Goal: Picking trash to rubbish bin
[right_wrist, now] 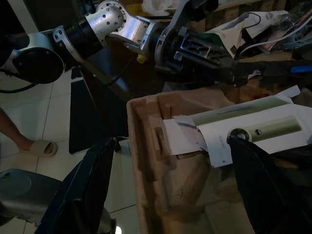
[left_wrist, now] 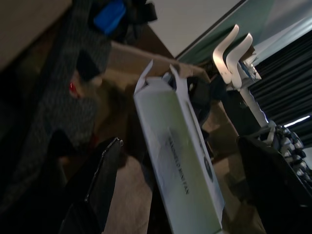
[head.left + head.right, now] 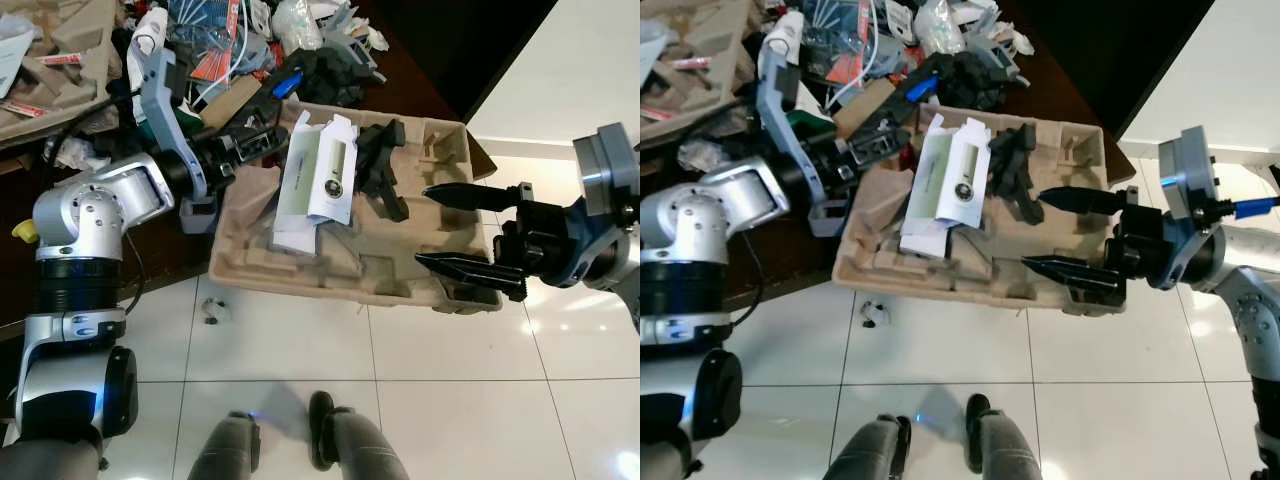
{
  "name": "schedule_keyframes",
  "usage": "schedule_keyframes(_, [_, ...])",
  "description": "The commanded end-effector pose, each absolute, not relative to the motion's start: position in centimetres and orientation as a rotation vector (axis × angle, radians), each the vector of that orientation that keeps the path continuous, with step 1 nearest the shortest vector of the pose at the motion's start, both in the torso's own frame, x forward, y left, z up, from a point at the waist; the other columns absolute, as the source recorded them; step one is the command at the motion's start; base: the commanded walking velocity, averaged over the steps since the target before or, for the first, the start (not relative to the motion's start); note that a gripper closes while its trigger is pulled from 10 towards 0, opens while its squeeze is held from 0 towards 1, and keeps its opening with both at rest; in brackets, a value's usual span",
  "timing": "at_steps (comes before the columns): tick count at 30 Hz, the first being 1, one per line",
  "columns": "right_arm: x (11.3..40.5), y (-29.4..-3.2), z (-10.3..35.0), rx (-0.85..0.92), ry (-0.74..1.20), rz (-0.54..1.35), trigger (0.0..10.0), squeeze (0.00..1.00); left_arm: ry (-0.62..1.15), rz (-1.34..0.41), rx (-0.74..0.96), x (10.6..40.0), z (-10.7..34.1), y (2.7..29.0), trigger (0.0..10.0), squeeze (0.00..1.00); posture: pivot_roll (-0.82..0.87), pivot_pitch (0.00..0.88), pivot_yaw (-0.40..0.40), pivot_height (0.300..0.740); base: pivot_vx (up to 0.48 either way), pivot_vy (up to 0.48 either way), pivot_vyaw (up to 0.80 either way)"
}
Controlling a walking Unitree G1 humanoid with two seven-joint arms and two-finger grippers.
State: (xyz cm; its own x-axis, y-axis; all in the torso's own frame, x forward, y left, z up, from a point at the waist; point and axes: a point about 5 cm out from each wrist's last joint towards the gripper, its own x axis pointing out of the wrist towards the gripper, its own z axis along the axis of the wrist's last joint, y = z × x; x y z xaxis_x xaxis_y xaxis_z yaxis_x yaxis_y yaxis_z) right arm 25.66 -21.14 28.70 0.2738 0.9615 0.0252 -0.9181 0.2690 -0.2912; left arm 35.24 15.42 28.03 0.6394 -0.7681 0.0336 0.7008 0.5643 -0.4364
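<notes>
Both arms reach toward the moulded cardboard tray [image 3: 340, 265]. The left gripper [image 3: 262, 140] lies at its far left edge, fingers spread apart. The right gripper [image 3: 462, 228] hangs over its right end, fingers wide apart, gripping nothing.

Both head views are bright and sharp, with glare spots on the glossy white floor tiles [image 3: 300, 340], while both wrist views are dim and murky.

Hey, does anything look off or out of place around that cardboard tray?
The moulded cardboard tray juts off the cluttered dark table, its near edge overhanging the white floor. An opened white box lies loosely in it. A small bit of debris sits on the tiles below.
</notes>
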Motion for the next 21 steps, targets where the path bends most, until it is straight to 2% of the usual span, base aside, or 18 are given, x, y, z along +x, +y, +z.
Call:
schedule_keyframes(1, [25.0, -20.9, 29.1, -0.273, -0.227, 1.292, 10.0, 0.0, 0.226, -0.878, -0.461, 35.4, 26.9, 14.9, 10.0, 1.0, -0.02, 0.353, -0.062, 0.74, 0.0, 0.0, 0.0])
schedule_keyframes(5, [24.9, -20.9, 29.2, -0.272, -0.223, 1.297, 10.0, 0.0, 0.233, -0.866, -0.473, 35.6, 26.8, 14.9, 10.0, 1.0, -0.02, 0.363, -0.07, 0.74, 0.0, 0.0, 0.0])
schedule_keyframes(6, [24.8, -20.9, 29.2, -0.272, -0.22, 1.301, 10.0, 0.0, 0.226, -0.872, -0.469, 35.7, 26.8, 14.9, 10.0, 0.93, -0.03, 0.365, -0.071, 0.74, 0.0, 0.0, 0.0])
schedule_keyframes(9, [24.8, -20.9, 29.2, -0.272, -0.219, 1.304, 10.0, 0.0, 0.222, -0.877, -0.466, 35.8, 26.8, 14.8, 10.0, 0.93, -0.03, 0.369, -0.072, 0.74, 0.0, 0.0, 0.0])
schedule_keyframes(10, [24.7, -20.9, 29.3, -0.27, -0.217, 1.308, 10.0, 0.0, 0.215, -0.883, -0.466, 35.8, 26.9, 14.7, 10.0, 0.9, -0.03, 0.372, -0.074, 0.74, 0.0, 0.0, 0.0])
schedule_keyframes(11, [24.7, -20.8, 29.3, -0.272, -0.21, 1.314, 10.0, 0.0, 0.21, -0.895, -0.464, 35.9, 26.9, 14.6, 10.0, 0.76, -0.04, 0.375, -0.078, 0.74, 0.0, 0.0, 0.0])
schedule_keyframes(12, [24.7, -20.8, 29.3, -0.272, -0.21, 1.314, 10.0, 0.0, 0.21, -0.895, -0.464, 35.9, 26.9, 14.6, 10.0, 0.76, -0.04, 0.375, -0.078, 0.74, 0.0, 0.0, 0.0])
schedule_keyframes(13, [24.6, -20.6, 29.1, -0.273, -0.196, 1.328, 10.0, 0.0, 0.21, -0.904, -0.461, 36.0, 27.0, 14.4, 10.0, 0.59, -0.04, 0.378, -0.08, 0.74, 0.0, 0.0, 0.0])
schedule_keyframes(15, [24.6, -20.6, 29.1, -0.273, -0.196, 1.328, 10.0, 0.0, 0.21, -0.904, -0.461, 36.0, 27.0, 14.4, 10.0, 0.59, -0.04, 0.378, -0.08, 0.74, 0.0, 0.0, 0.0])
schedule_keyframes(16, [24.6, -20.2, 28.9, -0.272, -0.188, 1.339, 10.0, 0.0, 0.211, -0.914, -0.458, 36.0, 27.0, 14.2, 10.0, 0.54, -0.05, 0.378, -0.082, 0.74, 0.0, 0.0, 0.0])
schedule_keyframes(17, [25.1, -19.0, 28.1, -0.279, -0.188, 1.325, 10.0, 0.0, 0.213, -0.919, -0.451, 36.1, 27.0, 14.1, 10.0, 0.43, -0.05, 0.378, -0.082, 0.74, 0.0, 0.0, 0.0])
schedule_keyframes(20, [25.4, -18.0, 27.5, -0.286, -0.192, 1.314, 10.0, 0.0, 0.216, -0.922, -0.447, 36.2, 27.0, 14.0, 10.0, 0.4, -0.06, 0.381, -0.08, 0.74, 0.0, 0.0, 0.0])
schedule_keyframes(21, [25.7, -16.9, 26.9, -0.291, -0.199, 1.303, 10.0, 0.0, 0.216, -0.924, -0.446, 36.3, 27.0, 14.0, 10.0, 0.38, -0.06, 0.382, -0.079, 0.74, 0.0, 0.0, 0.0])
